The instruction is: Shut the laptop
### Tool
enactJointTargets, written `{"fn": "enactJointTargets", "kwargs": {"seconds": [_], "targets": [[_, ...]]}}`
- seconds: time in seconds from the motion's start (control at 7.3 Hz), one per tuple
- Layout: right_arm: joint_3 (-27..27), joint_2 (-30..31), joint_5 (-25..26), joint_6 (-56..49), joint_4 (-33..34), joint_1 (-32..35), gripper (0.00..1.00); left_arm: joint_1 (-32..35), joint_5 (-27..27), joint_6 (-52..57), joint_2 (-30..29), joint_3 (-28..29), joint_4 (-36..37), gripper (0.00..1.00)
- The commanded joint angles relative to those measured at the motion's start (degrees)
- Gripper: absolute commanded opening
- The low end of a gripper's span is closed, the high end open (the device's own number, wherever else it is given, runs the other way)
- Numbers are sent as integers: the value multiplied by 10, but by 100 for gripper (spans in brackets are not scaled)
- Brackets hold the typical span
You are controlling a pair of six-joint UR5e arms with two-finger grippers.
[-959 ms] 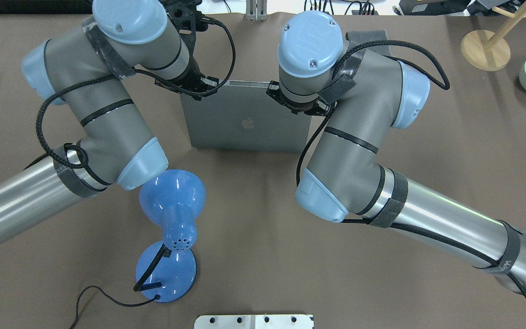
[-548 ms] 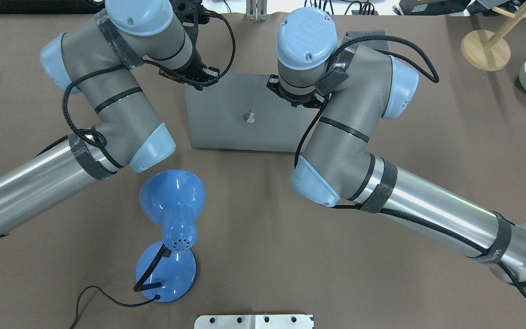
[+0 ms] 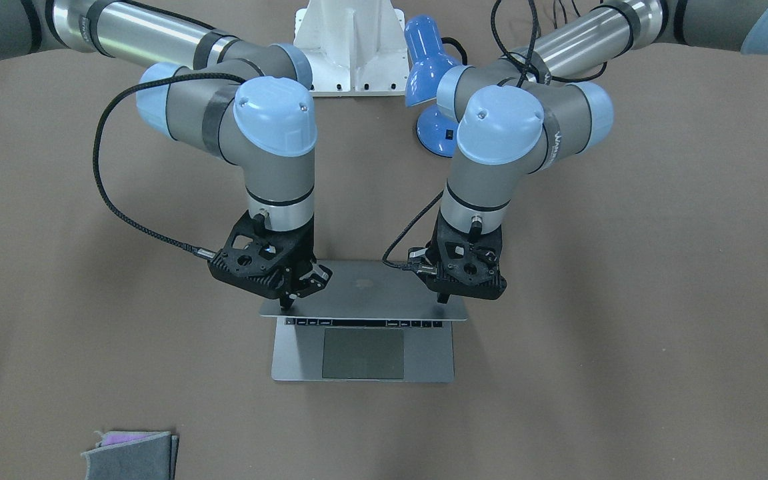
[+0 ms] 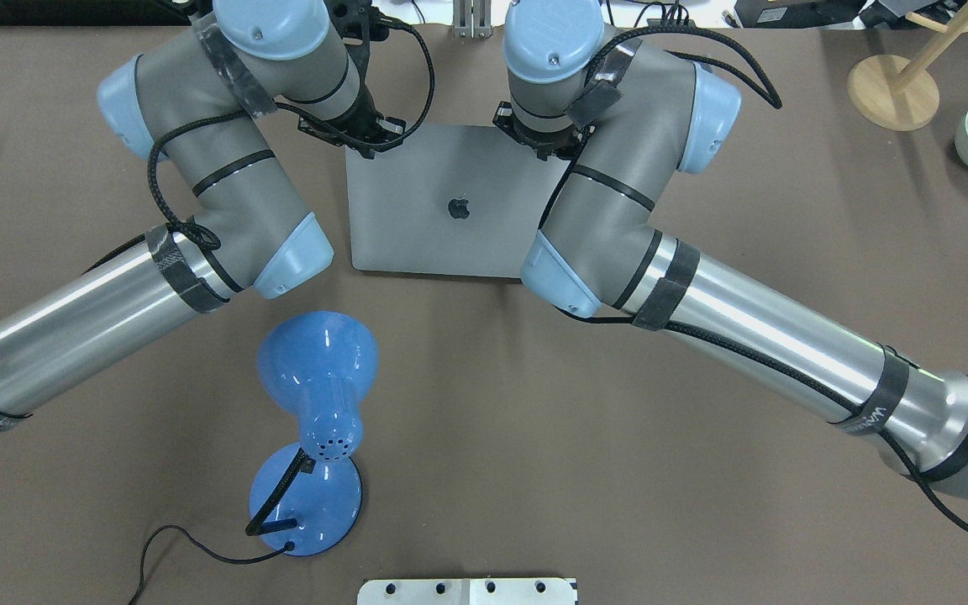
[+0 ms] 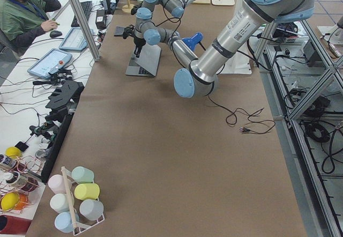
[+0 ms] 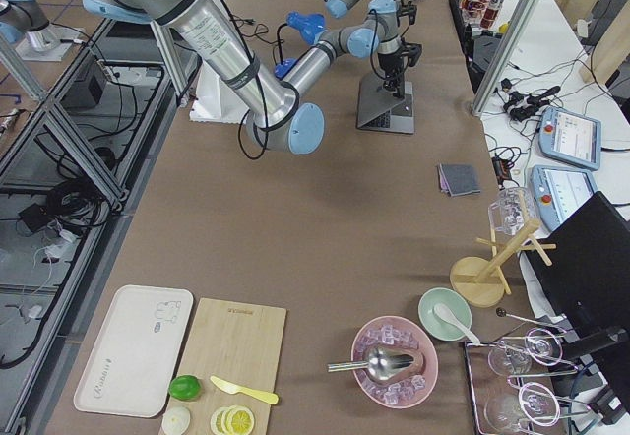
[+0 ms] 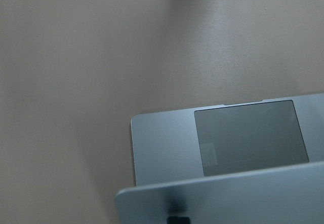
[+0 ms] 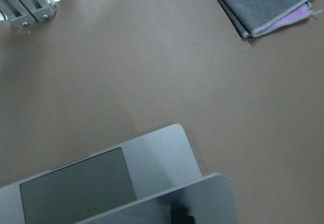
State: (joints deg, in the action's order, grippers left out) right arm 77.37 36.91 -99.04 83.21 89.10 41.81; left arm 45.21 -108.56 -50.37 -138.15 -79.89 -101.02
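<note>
At the far middle of the table (image 4: 484,437), between the two arms, sits the laptop (image 3: 364,293), its lid part-lowered over the keyboard and the trackpad uncovered. The right gripper (image 3: 285,305) and left gripper (image 3: 443,300) each rest on a free corner of the lid. Both pairs of jaws appear drawn together on nothing, pressing with their tips only. Judged risks: the tips sit close to the lid's front edge, so as the angle flattens either could skid off, strike the palm rest or be caught beneath the lid. Uneven descent of the two arms would twist the lid about its hinge. Excess downward travel once the lid seats would load the screen. A forward push could slide the base on the table. The lamp (image 4: 316,395) stands well apart; no hazard noted.
</note>
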Motion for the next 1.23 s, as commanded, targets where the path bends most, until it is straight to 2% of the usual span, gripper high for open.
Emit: {"fn": "enactJointTargets", "kwargs": {"seconds": [0.0, 0.27, 1.1], "targets": [[-59, -27, -3, -2, -31, 10, 0, 1, 8, 0, -16, 37, -14, 0], [-114, -47, -2, -2, -76, 10, 0, 2, 22, 7, -19, 71, -43, 0], [-186, -62, -2, -8, -131, 10, 0, 6, 43, 28, -63, 207, -130, 0]]}}
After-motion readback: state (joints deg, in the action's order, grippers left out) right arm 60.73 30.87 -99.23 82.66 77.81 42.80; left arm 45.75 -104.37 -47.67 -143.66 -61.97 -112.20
